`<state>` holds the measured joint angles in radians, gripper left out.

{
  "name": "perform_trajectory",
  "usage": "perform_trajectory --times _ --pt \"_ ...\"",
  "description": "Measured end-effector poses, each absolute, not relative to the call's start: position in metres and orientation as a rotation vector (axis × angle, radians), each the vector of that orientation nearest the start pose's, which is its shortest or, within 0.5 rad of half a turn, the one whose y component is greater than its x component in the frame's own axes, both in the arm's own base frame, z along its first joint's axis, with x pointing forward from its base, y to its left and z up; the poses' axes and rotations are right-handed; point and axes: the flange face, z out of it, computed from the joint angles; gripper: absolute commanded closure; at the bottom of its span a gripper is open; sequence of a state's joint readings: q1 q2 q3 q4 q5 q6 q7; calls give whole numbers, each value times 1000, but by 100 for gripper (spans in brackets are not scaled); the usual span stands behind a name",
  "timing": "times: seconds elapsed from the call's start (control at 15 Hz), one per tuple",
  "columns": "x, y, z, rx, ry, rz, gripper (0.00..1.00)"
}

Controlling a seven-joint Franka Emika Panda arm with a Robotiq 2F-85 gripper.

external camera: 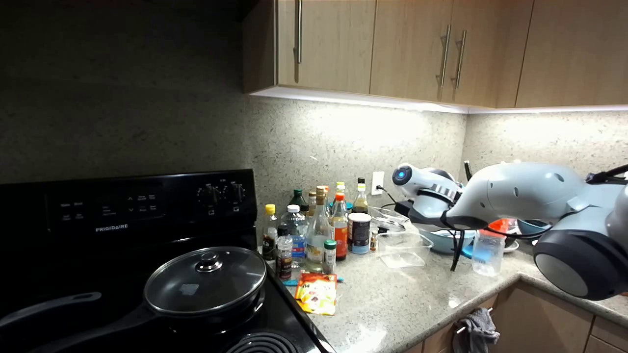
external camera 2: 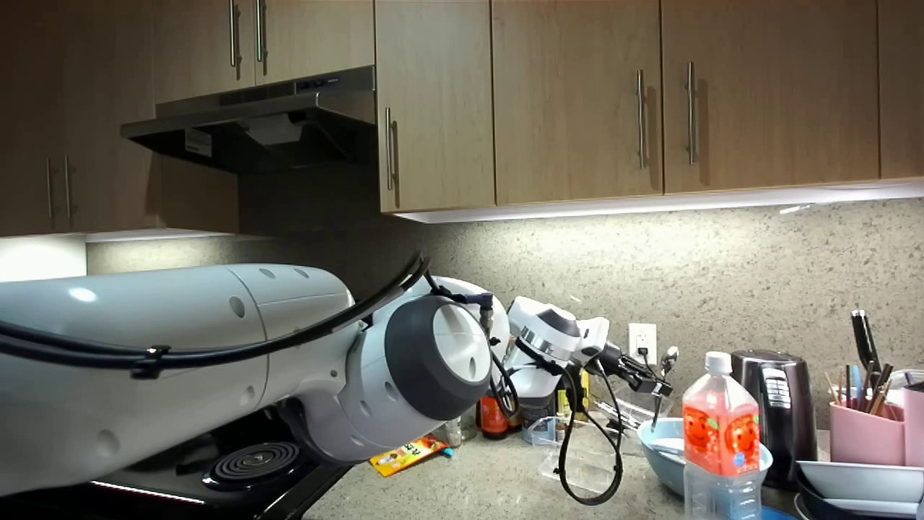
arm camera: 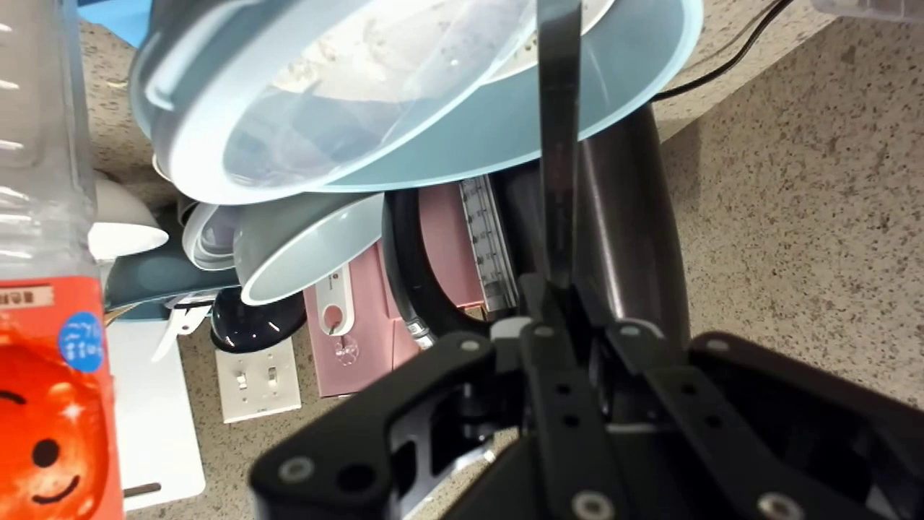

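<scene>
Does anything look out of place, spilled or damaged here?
One mild oddity: the red and yellow packet lies across a turquoise item whose ends stick out on both sides, right beside the stove. I see no clear spill or damage.

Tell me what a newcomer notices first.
The white jointed robot arm stands out first, stretched over the speckled stone counter with its black metal gripper shut on a long, slim dark-grey utensil. Next comes the clear plastic bottle with a smiling red label, near a round pale-blue bowl. A round black pan with a glass lid sits on the black stove.
</scene>
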<state>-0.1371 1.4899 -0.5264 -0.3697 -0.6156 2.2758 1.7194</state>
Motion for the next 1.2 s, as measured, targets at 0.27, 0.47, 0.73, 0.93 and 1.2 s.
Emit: perform_trajectory --times 0.27,0.47,0.73,0.93,1.2 --pt "809 -238 222 1711 -1566 1256 98" --pt "807 -242 220 1696 -1579 1247 98" --pt "805 -247 218 1679 -1588 1230 98" --pt "804 -250 218 1672 -1591 1225 66" --pt "804 -250 218 1696 -1557 1215 46"
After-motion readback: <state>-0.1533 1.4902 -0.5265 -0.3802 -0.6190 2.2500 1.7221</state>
